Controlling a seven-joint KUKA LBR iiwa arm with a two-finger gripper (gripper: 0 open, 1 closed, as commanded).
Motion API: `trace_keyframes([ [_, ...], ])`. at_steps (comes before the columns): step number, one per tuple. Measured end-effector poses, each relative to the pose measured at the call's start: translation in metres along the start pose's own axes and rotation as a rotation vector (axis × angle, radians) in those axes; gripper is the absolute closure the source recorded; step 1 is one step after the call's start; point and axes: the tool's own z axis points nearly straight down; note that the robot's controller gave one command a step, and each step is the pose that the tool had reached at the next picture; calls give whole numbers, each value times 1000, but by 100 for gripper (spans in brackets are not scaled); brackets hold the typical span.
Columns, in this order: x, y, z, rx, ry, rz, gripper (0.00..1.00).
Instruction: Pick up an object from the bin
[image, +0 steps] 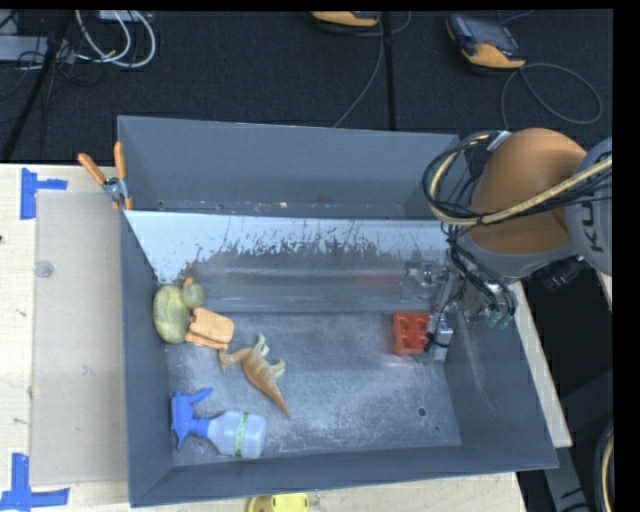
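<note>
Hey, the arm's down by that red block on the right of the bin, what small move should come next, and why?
Probably a slight shift toward the view's left, centring on the red block. The gripper sits at the block's right side, not over its middle. Nothing crowds it; the toy dinosaur and the rest lie at the bin's left.

Dim light, with pale glare streaking the back wall of the bin (300, 170).
</note>
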Motion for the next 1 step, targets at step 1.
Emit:
trace_keyframes([
  [1,0,0,-1,0,0,0,0],
])
